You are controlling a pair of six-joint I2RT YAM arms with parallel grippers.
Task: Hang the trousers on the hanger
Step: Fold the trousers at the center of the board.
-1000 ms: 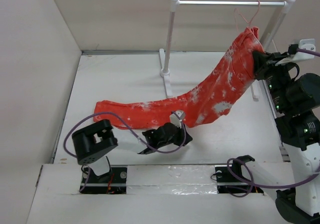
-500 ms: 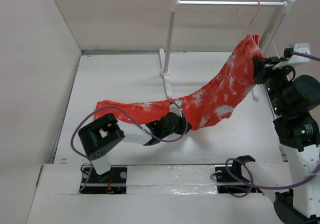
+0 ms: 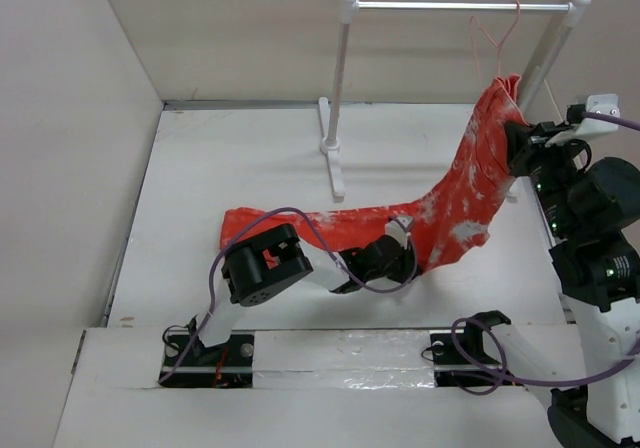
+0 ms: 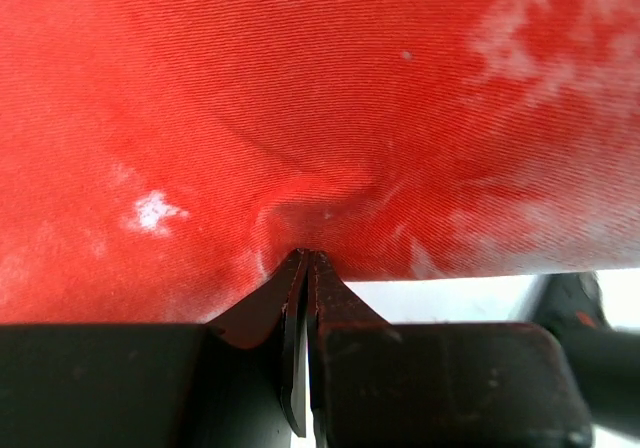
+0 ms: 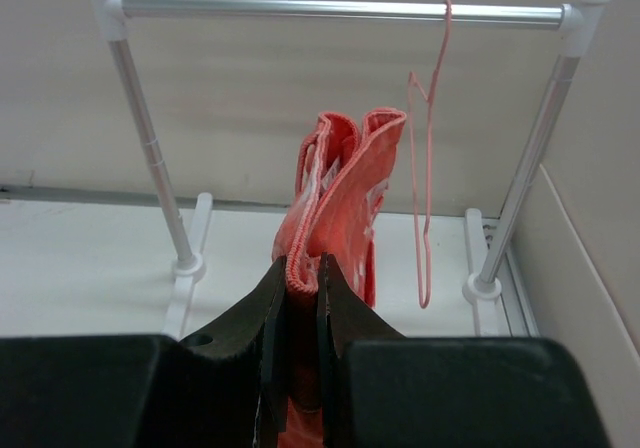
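- Compared with a second ago, the left arm has swung toward the right side of the table point(image 3: 250, 158). It has dragged the lower part of the trousers point(image 3: 455, 203) with it.
- The loose leg end on the table now lies nearer the middle than it did. The cloth climbs more steeply toward the right arm.
- The right gripper point(image 3: 515, 133) has barely shifted and keeps the waist end raised beside the hanger point(image 5: 445, 38).
- Count: two arms, two grippers, one pair of trousers and one hanger. There is also one white rail point(image 3: 460, 6) on two posts, each with its own foot.
- The left gripper point(image 3: 405, 251) is pressed together on a pinch of orange-red cloth at the lower edge of the trousers. The left wrist view shows the cloth puckering at the tips.
- The right gripper is clamped on a folded hem at the top of the trousers, with cloth rising between its jaws and fanning above them.
- The trousers stretch from the table near the left gripper up to the right gripper. They are not on the hanger.
- The hanger hangs by its hook near the right end of the rail, just to the right of the raised cloth. The two look apart, though the wire is too thin to be sure.
- Walls close off the table on the left and at the back.
- Bare table lies to the left of the rail's left post and behind the trousers. The right post stands close to the right arm.
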